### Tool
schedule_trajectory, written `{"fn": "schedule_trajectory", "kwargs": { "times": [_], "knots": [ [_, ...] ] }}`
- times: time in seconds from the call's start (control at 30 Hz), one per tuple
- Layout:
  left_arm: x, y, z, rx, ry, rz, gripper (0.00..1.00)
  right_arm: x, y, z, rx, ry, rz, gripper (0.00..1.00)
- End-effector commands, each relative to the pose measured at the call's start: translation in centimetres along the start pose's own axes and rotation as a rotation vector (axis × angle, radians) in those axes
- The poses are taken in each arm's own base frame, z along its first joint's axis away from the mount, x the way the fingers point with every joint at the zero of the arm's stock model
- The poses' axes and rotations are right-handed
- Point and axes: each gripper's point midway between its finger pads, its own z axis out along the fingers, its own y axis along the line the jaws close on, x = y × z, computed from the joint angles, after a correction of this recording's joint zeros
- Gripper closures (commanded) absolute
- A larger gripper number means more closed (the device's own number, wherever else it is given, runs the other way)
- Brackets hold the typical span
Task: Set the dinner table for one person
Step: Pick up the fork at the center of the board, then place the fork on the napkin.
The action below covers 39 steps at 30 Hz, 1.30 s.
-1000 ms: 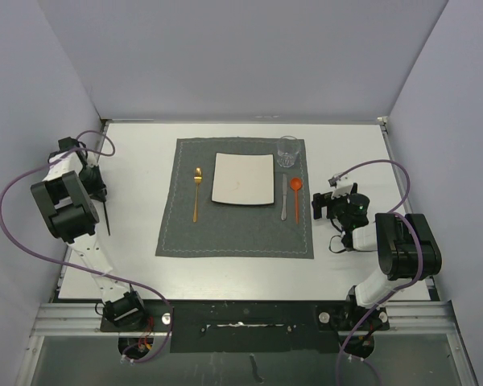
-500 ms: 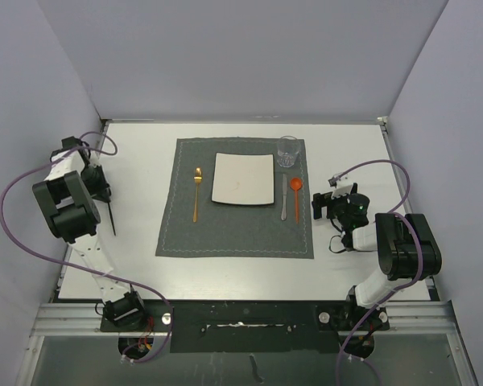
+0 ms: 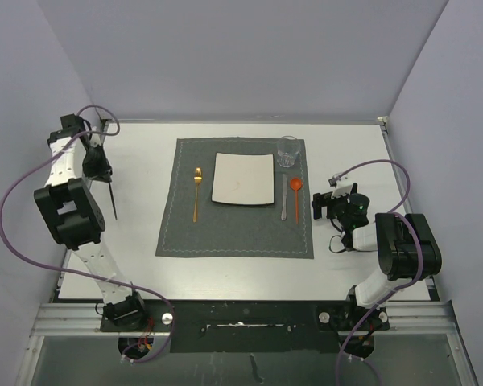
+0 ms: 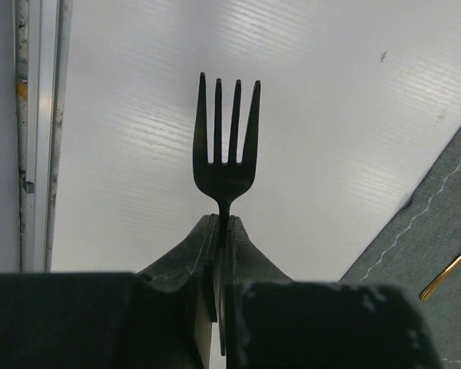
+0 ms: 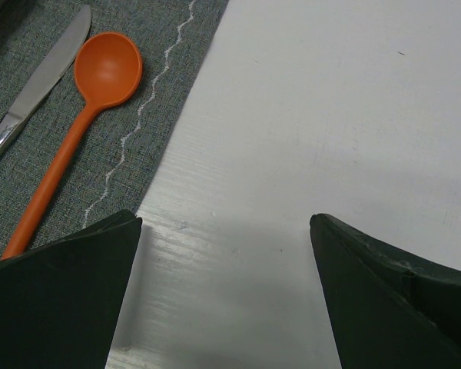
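White dinner table point(image 3: 362, 161), one plate point(image 3: 242, 178), one glass point(image 3: 288, 150), one fork point(image 4: 226, 146)

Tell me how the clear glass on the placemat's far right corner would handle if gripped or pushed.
The glass looks clear and smooth, so it is probably slippery to grip and breakable. It stands upright on the cloth placemat, so a push may catch and tip it rather than slide it.
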Motion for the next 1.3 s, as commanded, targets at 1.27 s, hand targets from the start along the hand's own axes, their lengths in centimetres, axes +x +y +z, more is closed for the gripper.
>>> {"fn": "schedule_trajectory", "kwargs": {
  "times": [1.27],
  "knots": [
    [6.7,-21.2,5.9,0.086,0.203,0.343,1.00,-2.4,-0.6,0.5,0.012,-0.076,-0.013,0.02]
  ]
}}
